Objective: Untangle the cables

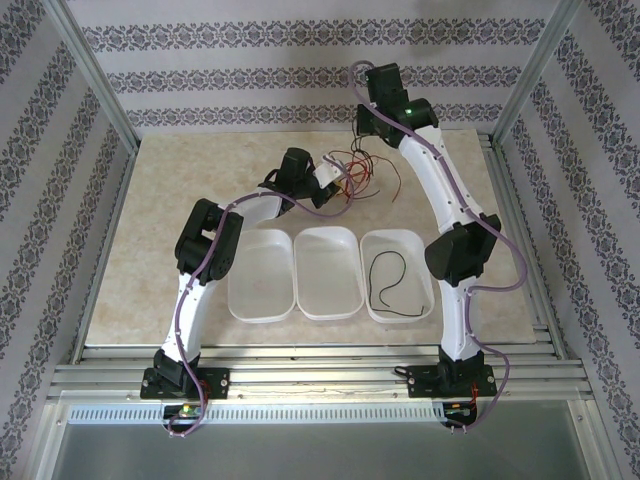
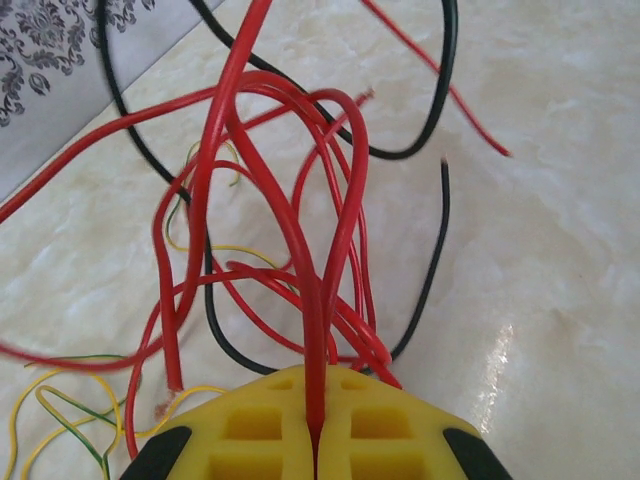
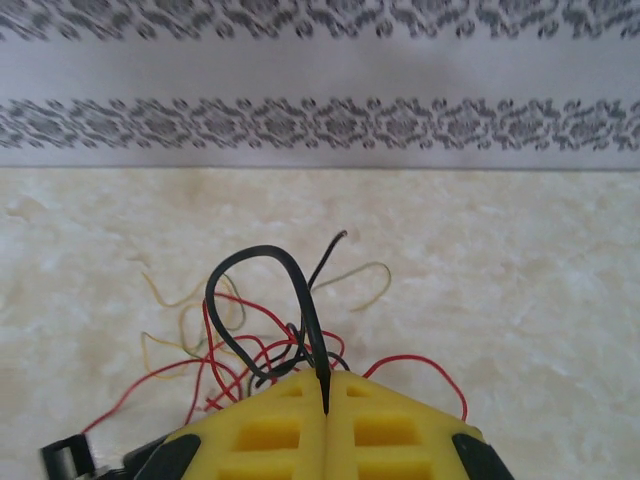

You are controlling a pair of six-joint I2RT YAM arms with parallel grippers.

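A: At the counter's point(image 1: 170, 200) far edge the cables point(image 1: 355, 175) lie knotted. Your left jaws are clamped tight on a red strand point(image 2: 312, 330).
B: Your right jaws pinch a black loop point(image 3: 305, 310). Pull apart slowly, upward. Where the strands cross underneath is hard to make out.

The pale marbled table point(image 1: 160, 200) carries three white trays in a row close to its near edge: the left tray point(image 1: 262, 285), middle tray point(image 1: 328, 275) and right tray point(image 1: 412, 252), just beside one another. Toward the far edge, about mid-width, red, black and pale yellow cables point(image 1: 355, 176) lie tangled.
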